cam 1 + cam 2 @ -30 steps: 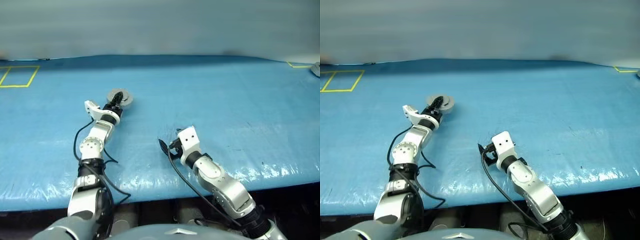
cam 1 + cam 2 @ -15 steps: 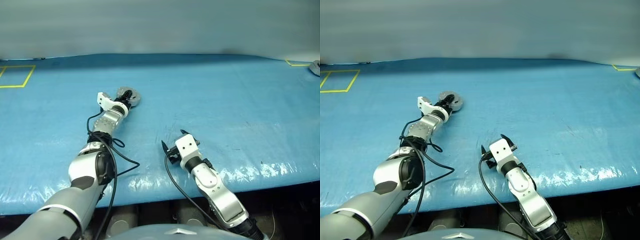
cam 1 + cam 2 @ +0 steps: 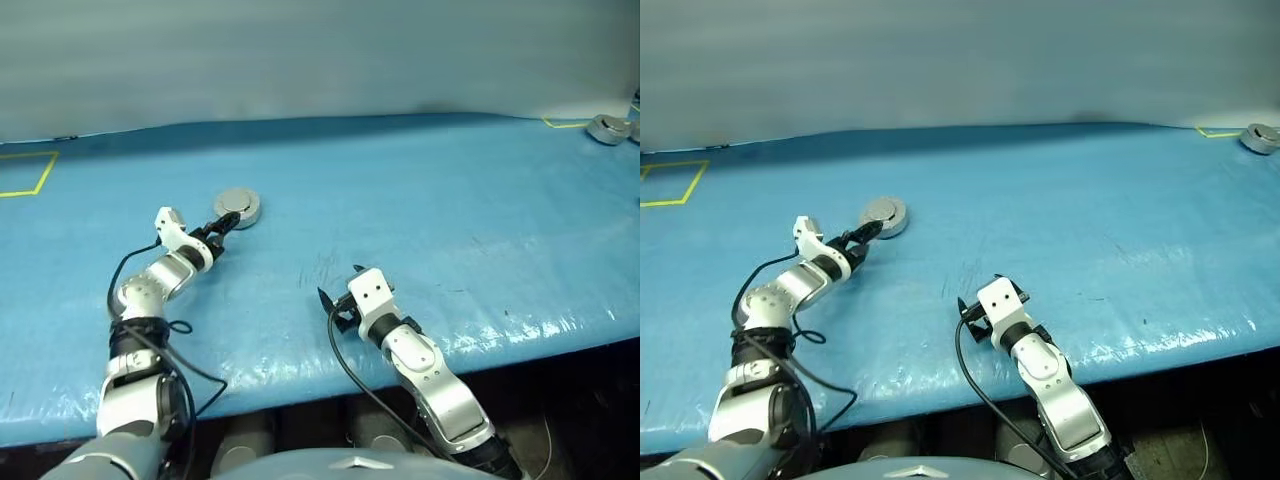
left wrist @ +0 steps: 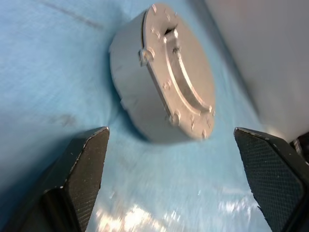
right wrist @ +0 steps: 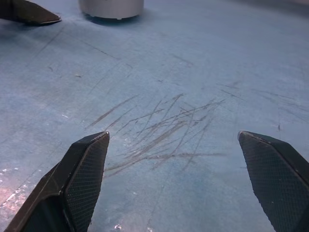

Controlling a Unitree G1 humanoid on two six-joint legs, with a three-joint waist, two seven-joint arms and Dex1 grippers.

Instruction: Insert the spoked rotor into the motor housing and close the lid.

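Note:
The motor housing (image 3: pixel 238 207) lies on the blue table as a plain grey puck, left of the middle. Its lid (image 4: pixel 183 72) is down flat on the housing wall (image 4: pixel 126 92), plain face outward. The spoked rotor is hidden. My left gripper (image 3: pixel 222 228) is open just short of the housing, its black fingers (image 4: pixel 82 164) wide apart and touching nothing. Near the table's front, my right gripper (image 3: pixel 338 285) is open over bare scratched mat, with nothing between its fingers (image 5: pixel 87 164). The housing (image 5: pixel 111 7) stands well beyond it.
A second grey round part (image 3: pixel 607 128) sits at the far right corner by a yellow tape mark. A yellow taped square (image 3: pixel 25 170) marks the far left. Cables hang from both wrists near the table's front edge (image 3: pixel 300 385).
My left gripper has opened, let go of the lid and drawn back toward me and to the left. The housing now lies shut. The right arm has stayed put; the camera view has shifted.

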